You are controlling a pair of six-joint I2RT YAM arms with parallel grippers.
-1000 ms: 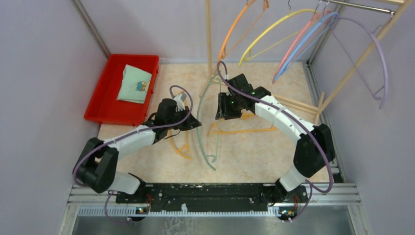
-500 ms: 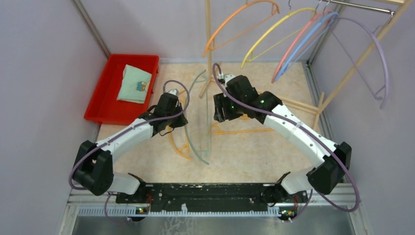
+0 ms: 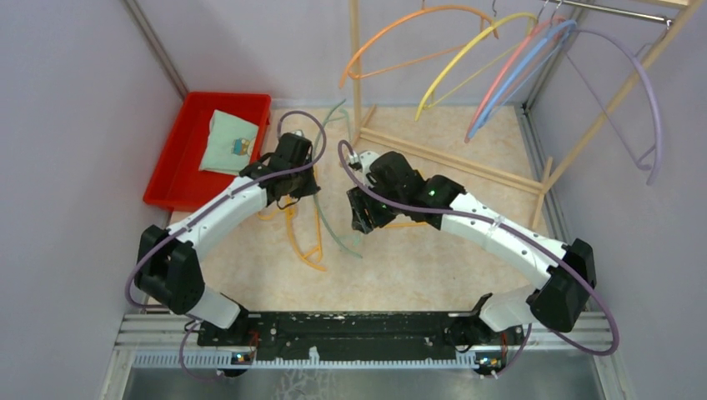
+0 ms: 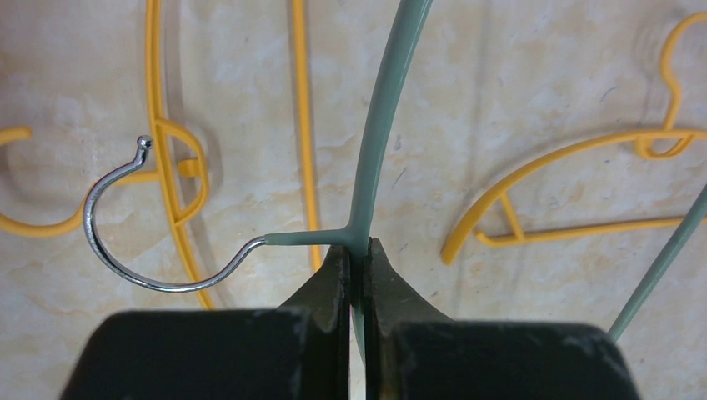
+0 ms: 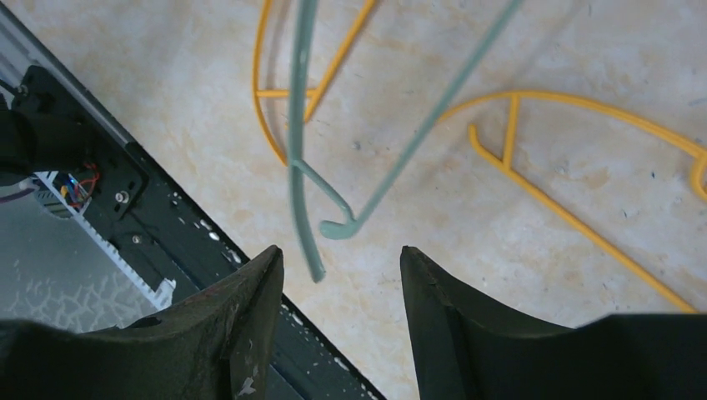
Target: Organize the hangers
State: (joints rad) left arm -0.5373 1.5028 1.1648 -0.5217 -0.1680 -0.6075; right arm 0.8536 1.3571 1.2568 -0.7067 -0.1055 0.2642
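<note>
My left gripper is shut on a green hanger right beside its metal hook, holding it above the floor. In the top view this gripper is at centre left, and the green hanger slants from the rack foot towards the front. My right gripper is open and empty; in its wrist view the green hanger's lower end hangs just beyond the fingertips. Two yellow hangers lie on the floor. Orange, yellow, pink and blue and lavender hangers hang on the rail.
A red bin with a folded cloth stands at the back left. Pale wooden rack poles rise at the back centre, with a base bar on the floor. Grey walls close both sides.
My left gripper has carried the green hanger back and left. My right gripper has moved left and towards the front. The orange hanger on the rail has swung round.
</note>
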